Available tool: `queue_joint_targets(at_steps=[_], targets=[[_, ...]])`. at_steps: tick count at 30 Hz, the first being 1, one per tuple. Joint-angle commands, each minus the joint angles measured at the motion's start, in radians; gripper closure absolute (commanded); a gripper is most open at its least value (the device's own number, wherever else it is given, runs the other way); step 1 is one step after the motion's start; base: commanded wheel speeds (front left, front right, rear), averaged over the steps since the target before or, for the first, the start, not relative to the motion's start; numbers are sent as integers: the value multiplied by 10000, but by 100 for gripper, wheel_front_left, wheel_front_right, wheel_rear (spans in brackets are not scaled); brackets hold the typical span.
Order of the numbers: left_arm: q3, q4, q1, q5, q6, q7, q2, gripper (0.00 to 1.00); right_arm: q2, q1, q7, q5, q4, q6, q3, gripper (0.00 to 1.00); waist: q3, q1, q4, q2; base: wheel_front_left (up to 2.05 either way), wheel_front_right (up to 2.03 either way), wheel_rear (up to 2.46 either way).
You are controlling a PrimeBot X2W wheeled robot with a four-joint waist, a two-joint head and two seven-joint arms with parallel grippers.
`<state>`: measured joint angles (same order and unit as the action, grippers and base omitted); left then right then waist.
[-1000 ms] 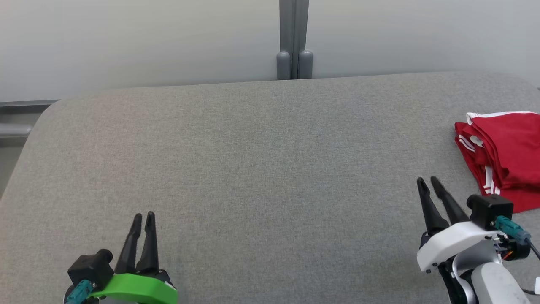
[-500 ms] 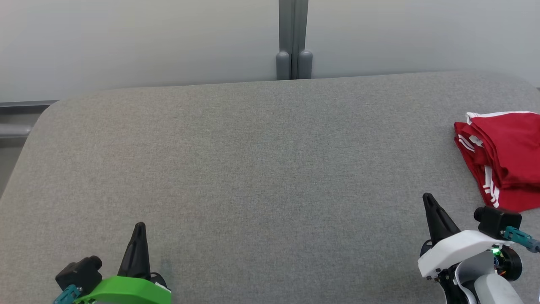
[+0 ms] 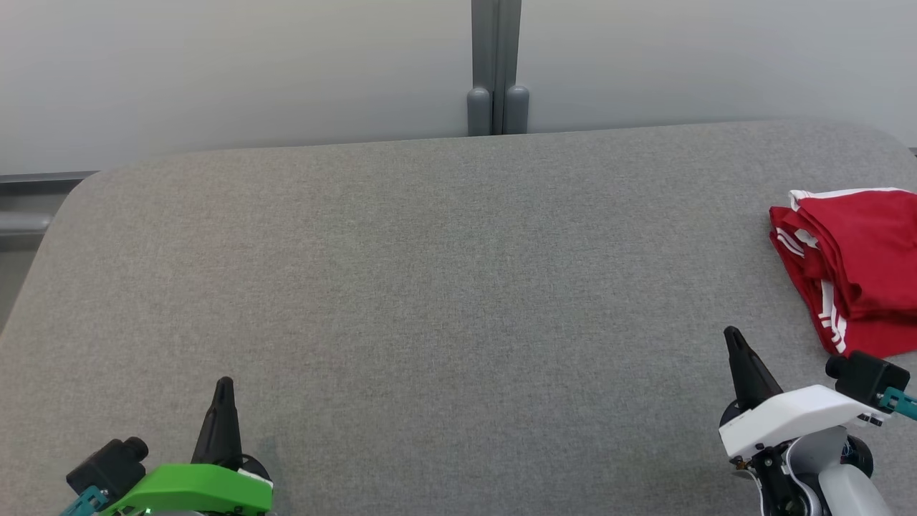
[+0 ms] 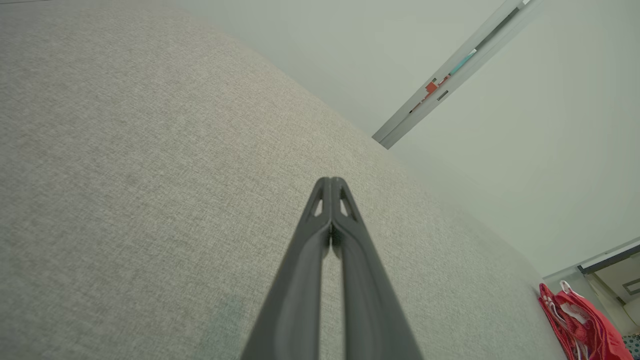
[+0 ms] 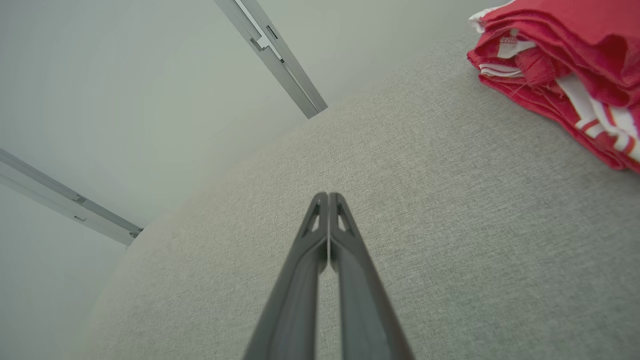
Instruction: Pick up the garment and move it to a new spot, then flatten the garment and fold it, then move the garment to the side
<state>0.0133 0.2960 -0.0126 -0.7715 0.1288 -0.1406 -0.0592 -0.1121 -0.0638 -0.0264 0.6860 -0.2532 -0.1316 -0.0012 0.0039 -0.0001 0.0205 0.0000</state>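
After the left claw point(image 3: 223, 387) and right claw point(image 3: 732, 337) had closed on nothing, the folded garment point(image 3: 852, 265) lay near the right claw, seemingly finished.

— What carries everything here?
— A broad grey fabric-covered surface with rounded far corners point(image 3: 430, 287). It stretches out ahead of both the left gripper point(image 3: 223, 383) and the right gripper point(image 3: 732, 335), and across the span between them.
— And what lies on it?
— A folded red cloth garment with white stripes point(image 3: 856, 265), resting on the fabric in layers. It lies ahead of the right gripper and off to its right, near it, and well apart from the left gripper.
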Motion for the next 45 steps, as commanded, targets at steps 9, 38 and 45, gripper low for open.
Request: queue_joint_targets(at_steps=[9, 38, 45], targets=[[-233, -224, -447, -1333, 10, 381, -21, 100, 51, -282, 229, 1428, 150, 4, -211, 100, -1, 1, -19, 0, 0, 0, 0], [-669, -356, -703, -4236, 18, 1282, 17, 100, 283, -382, 716, 4652, 144, 6, -600, 100, -3, 1, -78, 0, 0, 0, 0], [-756, -382, -761, -4815, 20, 1460, 26, 100, 328, -394, 819, 5294, 141, 6, -680, 100, -4, 1, -92, 0, 0, 0, 0]])
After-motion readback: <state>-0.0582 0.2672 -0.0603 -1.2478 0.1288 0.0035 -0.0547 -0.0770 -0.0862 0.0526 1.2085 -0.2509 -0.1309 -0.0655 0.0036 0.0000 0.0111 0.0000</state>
